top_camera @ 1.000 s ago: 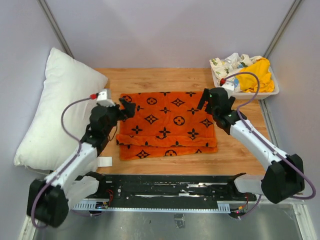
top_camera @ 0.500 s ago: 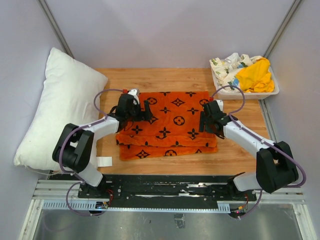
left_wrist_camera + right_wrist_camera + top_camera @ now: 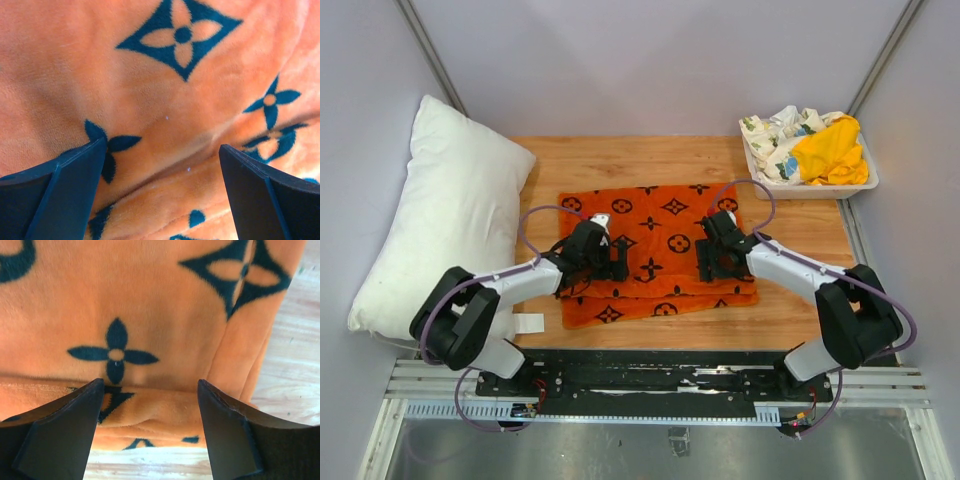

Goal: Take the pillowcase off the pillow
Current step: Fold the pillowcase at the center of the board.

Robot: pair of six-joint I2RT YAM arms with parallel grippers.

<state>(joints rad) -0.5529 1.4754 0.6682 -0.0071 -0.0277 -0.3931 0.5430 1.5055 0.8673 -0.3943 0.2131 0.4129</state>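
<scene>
The left claw (image 3: 608, 257) and right claw (image 3: 713, 256) have dropped onto the pillowcase (image 3: 660, 225), both spread. It lies folded on the worktop (image 3: 650, 158); the pillow (image 3: 440, 210) sits at 9 o'clock. Pinching a single layer could drag the fold apart.

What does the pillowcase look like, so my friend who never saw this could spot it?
Start at the wooden table. Flat in its middle lies the pillowcase, folded bright orange fabric. Its black flower, diamond and circle print sets it apart from the plain white pillow on the left and the yellow cloth in the far-right bin.
</scene>
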